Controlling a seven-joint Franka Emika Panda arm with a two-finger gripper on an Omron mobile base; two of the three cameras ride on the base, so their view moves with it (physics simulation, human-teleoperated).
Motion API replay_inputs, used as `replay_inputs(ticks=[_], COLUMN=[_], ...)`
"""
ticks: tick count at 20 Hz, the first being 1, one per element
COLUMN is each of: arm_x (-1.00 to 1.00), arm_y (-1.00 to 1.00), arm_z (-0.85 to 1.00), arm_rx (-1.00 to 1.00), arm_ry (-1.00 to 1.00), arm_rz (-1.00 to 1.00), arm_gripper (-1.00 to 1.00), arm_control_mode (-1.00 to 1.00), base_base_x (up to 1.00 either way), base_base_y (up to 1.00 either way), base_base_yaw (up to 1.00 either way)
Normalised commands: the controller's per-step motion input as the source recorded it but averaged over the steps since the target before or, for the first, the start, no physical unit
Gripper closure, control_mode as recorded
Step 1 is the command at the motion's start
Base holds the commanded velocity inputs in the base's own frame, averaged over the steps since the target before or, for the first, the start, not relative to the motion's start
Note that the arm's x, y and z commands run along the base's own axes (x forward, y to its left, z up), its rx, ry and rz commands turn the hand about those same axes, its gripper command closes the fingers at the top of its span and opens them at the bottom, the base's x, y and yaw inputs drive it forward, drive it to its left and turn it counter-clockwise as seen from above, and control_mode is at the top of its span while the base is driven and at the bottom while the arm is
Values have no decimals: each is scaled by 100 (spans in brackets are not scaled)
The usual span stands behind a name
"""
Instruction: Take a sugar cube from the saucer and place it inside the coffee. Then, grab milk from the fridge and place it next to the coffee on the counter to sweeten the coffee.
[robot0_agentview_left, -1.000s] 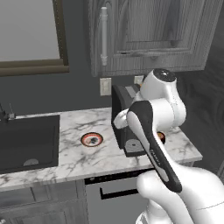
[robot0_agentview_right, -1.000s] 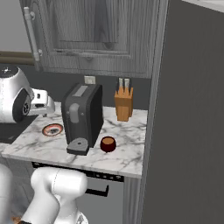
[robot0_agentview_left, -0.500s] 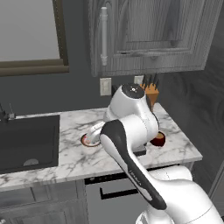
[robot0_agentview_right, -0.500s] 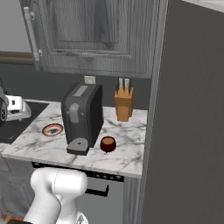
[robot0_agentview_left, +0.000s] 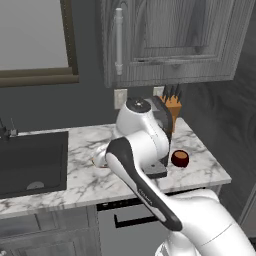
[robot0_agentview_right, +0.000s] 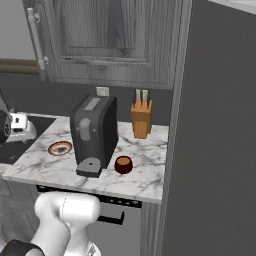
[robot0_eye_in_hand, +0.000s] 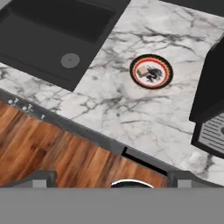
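A robot arm's gripper (robot0_eye_in_hand: 113, 181), jaws spread wide and empty, looks down from above the counter (robot0_eye_in_hand: 113, 109) at the sugar cube (robot0_eye_in_hand: 142, 72) resting on the saucer (robot0_eye_in_hand: 151, 71), apparently approaching; next it must descend over the cube and close.

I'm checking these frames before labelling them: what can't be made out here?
- Left base view: the robot's white arm hides most of the orange-rimmed round saucer and the black coffee machine.
- Hand view: the picture's right edge cuts off the coffee machine.
- Hand view: the tiny whitish sugar cube is too small to show detail.
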Motion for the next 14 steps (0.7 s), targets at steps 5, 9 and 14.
replay_inputs(ticks=[5,9,14], arm_x=[14,32,43], arm_y=[0,0,0], arm_z=[-23,-25,-25], arm_rx=[0,0,0], arm_ry=[9,3,1], arm_rz=[-19,-28,-38], arm_gripper=[-100,-100,-100], arm_control_mode=[-100,-100,-100], base_base_x=[0,0,0], base_base_y=[0,0,0], base_base_yaw=[0,0,0])
